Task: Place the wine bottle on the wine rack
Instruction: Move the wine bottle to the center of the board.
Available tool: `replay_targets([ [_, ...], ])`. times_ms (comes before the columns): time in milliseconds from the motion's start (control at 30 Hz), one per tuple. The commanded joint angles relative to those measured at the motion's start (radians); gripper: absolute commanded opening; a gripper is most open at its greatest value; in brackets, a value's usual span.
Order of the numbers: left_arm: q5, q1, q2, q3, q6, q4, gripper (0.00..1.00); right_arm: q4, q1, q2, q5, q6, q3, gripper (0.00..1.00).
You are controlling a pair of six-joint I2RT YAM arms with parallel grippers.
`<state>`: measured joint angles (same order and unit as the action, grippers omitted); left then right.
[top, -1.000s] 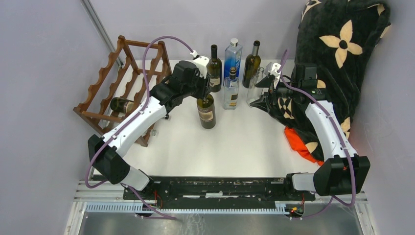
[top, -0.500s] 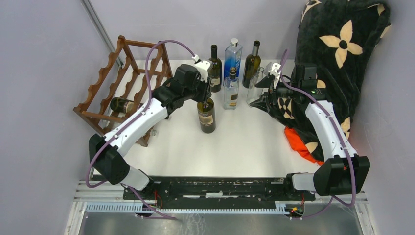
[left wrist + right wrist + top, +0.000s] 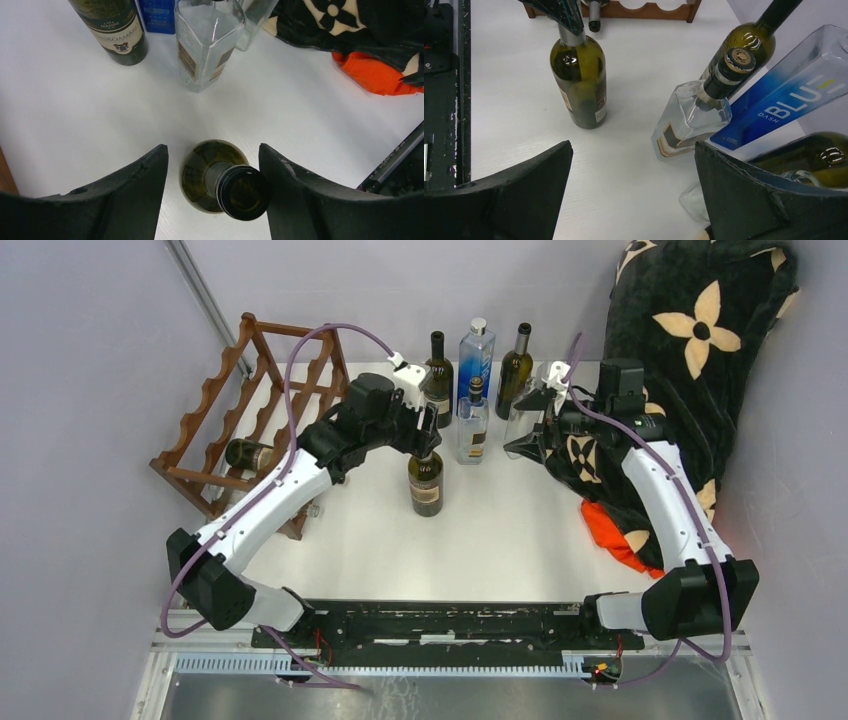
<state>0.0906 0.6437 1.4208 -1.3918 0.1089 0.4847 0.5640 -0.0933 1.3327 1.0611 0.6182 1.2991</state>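
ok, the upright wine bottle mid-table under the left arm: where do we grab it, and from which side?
Take the wine bottle by its neck, just below the lip, coming in nearly level from the right with the right gripper. It stands upright and apart from the other bottles, and the neck is its narrowest part. The open left gripper straddles it, off-centre.
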Motion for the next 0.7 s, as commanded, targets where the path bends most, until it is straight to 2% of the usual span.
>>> replay_targets([
  [0, 0.031, 0.004, -0.058, -0.036, -0.045, -0.01, 0.74, 0.032, -0.047, 0.017, -0.025, 0.017, 0.077, 0.98],
  [233, -0.003, 0.002, -0.162, -0.082, -0.038, -0.004, 0.83, 0.137, -0.181, 0.055, -0.142, 0.137, 0.176, 0.98],
  [433, -0.082, 0.002, -0.268, -0.088, -0.023, -0.041, 0.86, 0.182, -0.309, 0.11, -0.197, 0.202, 0.249, 0.98],
  [533, -0.162, 0.002, -0.324, -0.054, -0.014, -0.063, 0.87, 0.158, -0.375, 0.141, -0.233, 0.196, 0.273, 0.98],
  [667, -0.226, 0.002, -0.397, 0.029, 0.005, -0.093, 0.88, 0.062, -0.459, 0.184, -0.262, 0.088, 0.274, 0.98],
])
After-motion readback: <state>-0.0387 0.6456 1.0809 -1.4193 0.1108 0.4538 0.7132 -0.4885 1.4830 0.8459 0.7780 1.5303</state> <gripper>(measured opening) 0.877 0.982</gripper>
